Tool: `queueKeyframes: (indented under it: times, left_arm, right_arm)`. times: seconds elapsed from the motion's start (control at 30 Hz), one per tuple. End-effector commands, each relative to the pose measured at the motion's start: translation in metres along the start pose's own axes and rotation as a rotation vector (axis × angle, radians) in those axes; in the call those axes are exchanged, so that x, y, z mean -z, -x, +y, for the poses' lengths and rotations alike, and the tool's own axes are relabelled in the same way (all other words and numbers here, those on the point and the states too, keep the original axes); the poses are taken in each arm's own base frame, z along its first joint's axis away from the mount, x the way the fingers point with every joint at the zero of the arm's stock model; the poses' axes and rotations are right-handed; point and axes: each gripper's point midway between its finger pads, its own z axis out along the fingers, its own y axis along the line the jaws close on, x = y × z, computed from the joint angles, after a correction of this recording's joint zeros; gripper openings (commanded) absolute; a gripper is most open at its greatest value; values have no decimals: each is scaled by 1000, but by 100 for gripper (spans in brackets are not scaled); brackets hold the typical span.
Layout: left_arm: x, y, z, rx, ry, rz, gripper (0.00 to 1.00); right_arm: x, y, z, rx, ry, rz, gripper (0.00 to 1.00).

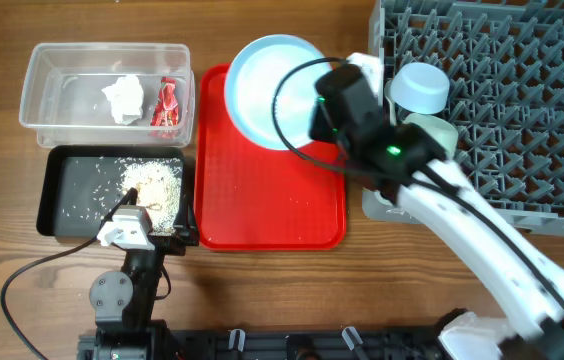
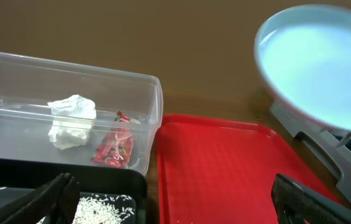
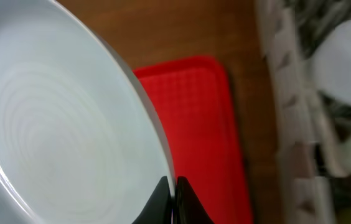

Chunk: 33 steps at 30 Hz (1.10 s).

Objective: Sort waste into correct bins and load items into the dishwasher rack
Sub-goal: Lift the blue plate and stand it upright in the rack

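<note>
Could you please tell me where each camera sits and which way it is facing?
Overhead: above the table, looking straight down; both arms show.
Left wrist: low over the black tray, facing the clear tub and red tray; the open left hand frames the bottom.
Right wrist: close beside the plate, the right hand clamping its rim.
Shared: all three show plate and red tray.

Glossy pale blue plate (image 1: 267, 88), clear plastic tub (image 1: 42, 100) — matt wooden table (image 1: 262, 290), textured red tray (image 1: 282, 200).
</note>
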Motion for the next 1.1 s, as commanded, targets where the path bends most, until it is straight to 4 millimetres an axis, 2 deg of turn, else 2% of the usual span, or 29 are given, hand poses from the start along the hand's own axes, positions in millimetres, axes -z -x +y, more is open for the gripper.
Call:
queueKeyframes:
  times: [0.0, 0.3, 0.43, 0.47, 0.63, 0.9, 1.07]
  left_arm:
    - [0, -3, 1, -17, 0, 8, 100]
    - [-1, -5, 1, -16, 2, 15, 100]
    - [-1, -5, 1, -16, 2, 15, 100]
    - [-1, -5, 1, -16, 2, 15, 100]
    - [-1, -5, 1, -16, 2, 15, 100]
    - [-1, -5, 1, -16, 2, 15, 100]
    - [-1, -5, 1, -17, 2, 15, 100]
  right_arm:
    - [24, 27, -48, 58, -156, -89, 4]
    - [58, 59, -170, 75, -492, -110, 4]
    - [88, 76, -227, 30, -759, -189, 4]
    - [93, 79, -235, 40, -803, -197, 4]
    - [111, 84, -251, 68, -937, -219, 4]
    - [133, 95, -261, 74, -1075, -288, 4]
    - [132, 99, -260, 112, -1076, -281, 4]
